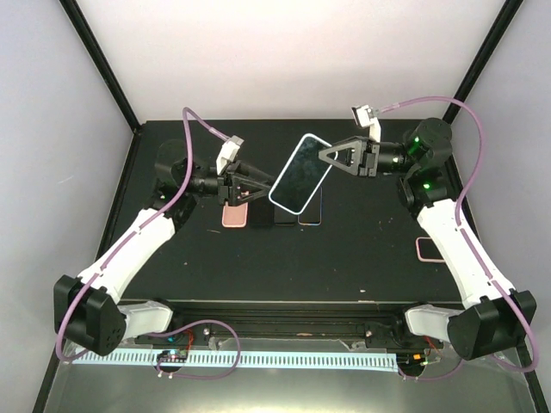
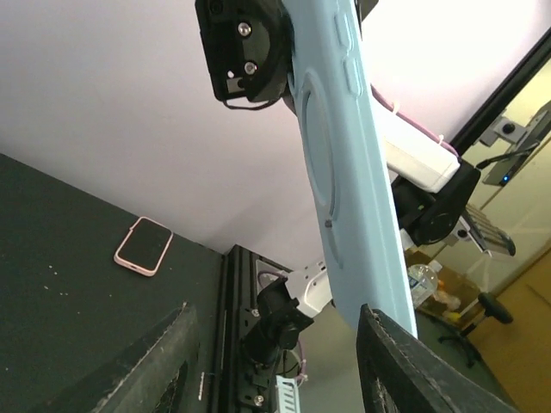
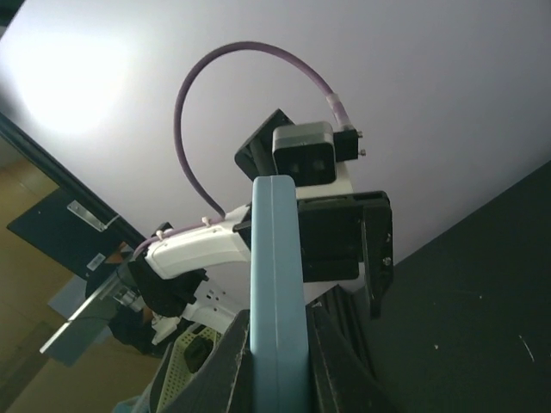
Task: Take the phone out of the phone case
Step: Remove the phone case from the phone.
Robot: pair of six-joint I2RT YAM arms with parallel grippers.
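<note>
Pale blue phone case: smooth, matt, prob. silicone. phone screen: glossy dark glass w/ reflections. table: matt black, faintly speckled.

Robotics lab: matte black table boxed in by white panels and black frame posts, left arm and right arm bolted to a rail at 6 o'clock. Beyond the enclosure, toward 4 o'clock from the left wrist, a water bottle and what may be an office chair, blurred.
</note>
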